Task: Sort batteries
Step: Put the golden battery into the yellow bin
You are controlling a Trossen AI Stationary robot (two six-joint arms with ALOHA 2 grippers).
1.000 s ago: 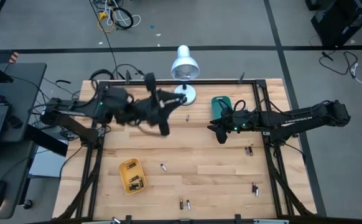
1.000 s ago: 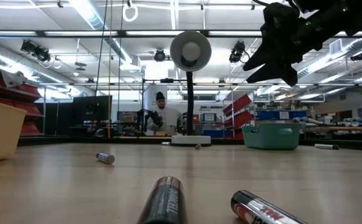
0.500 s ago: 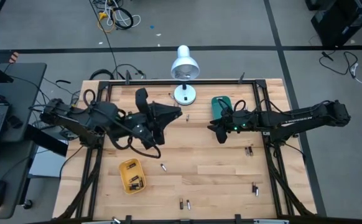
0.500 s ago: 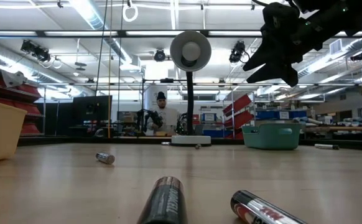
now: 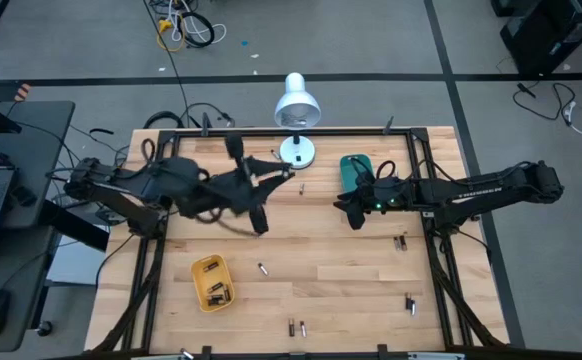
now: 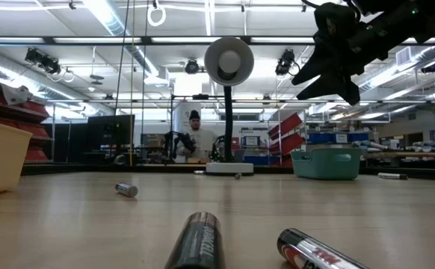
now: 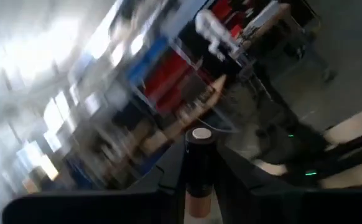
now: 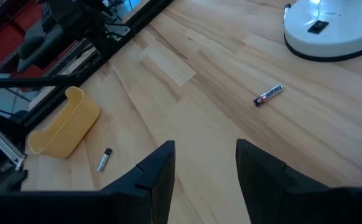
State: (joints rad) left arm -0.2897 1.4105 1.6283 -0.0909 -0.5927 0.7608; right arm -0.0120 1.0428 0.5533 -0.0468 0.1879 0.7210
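Two fingers of my left gripper (image 7: pixel 199 152) pinch one battery (image 7: pixel 198 177) around its middle, cap end poking out past the tips. I read that as a carry grip for a drop into a bin. That arm is raised over the back left of the table (image 5: pixel 351 280), near the lamp (image 5: pixel 296 103).

My right gripper (image 8: pixel 199 165) has its fingers spread with nothing between them. It hovers off the wood just beside the teal bin (image 5: pixel 355 167), probably waiting for a pick.

Loose batteries lie well apart on the wood: one by the lamp base (image 5: pixel 301 188), one near the yellow bin (image 5: pixel 262 269), a pair at the front edge (image 5: pixel 297 327), and others on the right (image 5: pixel 401 241) (image 5: pixel 410 304). The yellow bin (image 5: pixel 199 268) at front left already holds a few.

The surface is pale wood planks inside a black frame. Beyond it are grey floor, cables, a laptop on a side desk, shelving and strip lights. A person (image 6: pixel 193 138) sits far behind the lamp.
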